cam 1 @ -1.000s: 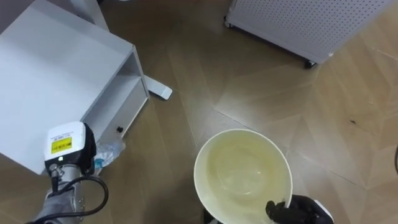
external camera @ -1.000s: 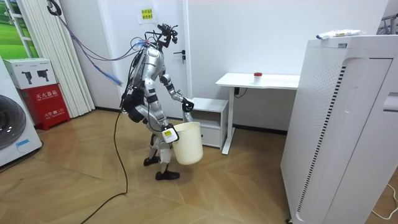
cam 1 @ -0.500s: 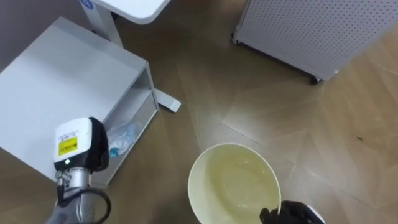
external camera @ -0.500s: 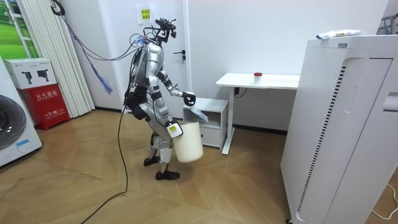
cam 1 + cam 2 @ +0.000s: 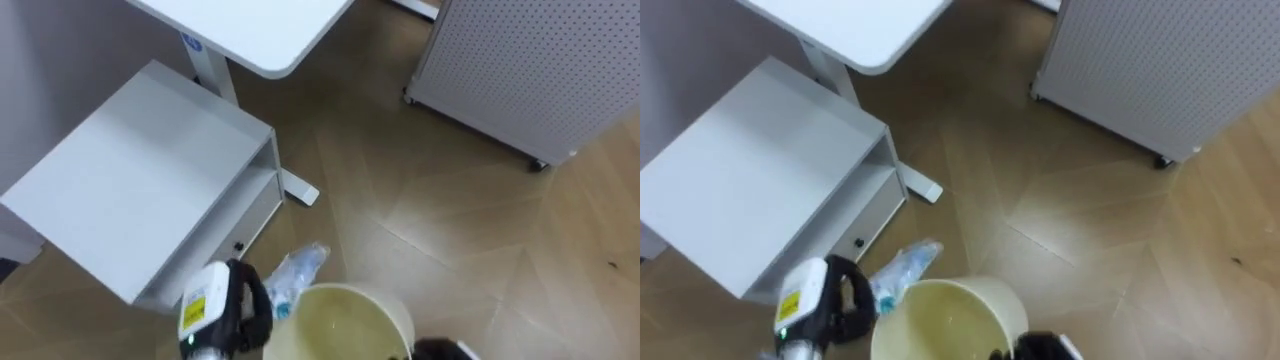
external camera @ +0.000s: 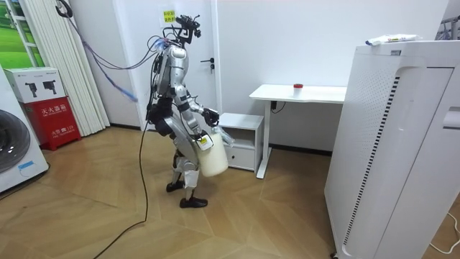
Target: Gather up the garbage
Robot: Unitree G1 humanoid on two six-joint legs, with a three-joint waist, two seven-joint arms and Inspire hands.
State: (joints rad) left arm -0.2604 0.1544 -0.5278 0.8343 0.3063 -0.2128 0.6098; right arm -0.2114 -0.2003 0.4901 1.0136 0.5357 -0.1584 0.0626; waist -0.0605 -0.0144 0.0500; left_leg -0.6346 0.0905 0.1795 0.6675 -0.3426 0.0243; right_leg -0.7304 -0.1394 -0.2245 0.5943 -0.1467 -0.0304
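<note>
**STATUS: BOTTLE IN HAND, NOT YET IN BUCKET**

**1. Left hand.** The left hand [image 5: 248, 300] is closed around one end of a crumpled clear bottle [image 5: 297, 270]. The bottle projects forward of the hand and is clear of the floor [image 5: 430, 200].

**2. Bucket.** A cream bucket [image 5: 345, 325] sits just to the right of the left hand, mouth up. The part of its inside that shows holds nothing. The bottle is at the rim on the side nearest the left hand, not over the middle of the mouth. Whether it touches the rim cannot be told.

**3. Right hand.** The right hand [image 5: 440, 350] shows at the near edge of the bucket, on the side away from the left hand. It grips the bucket. In the room view the bucket hangs off the floor at the robot's hip.

**4. Position.** The robot stands beside a white cabinet [image 5: 140, 190], which lies ahead and to the left of the left hand. A white bench [image 5: 260, 25] stands beyond it.

**5. Progress (judgement).**
- Done: the garbage is picked up and brought to the bucket.
- Left: carry the bottle rightward over the mouth, then release it.
- Unknown: whether more garbage waits nearby.
</note>
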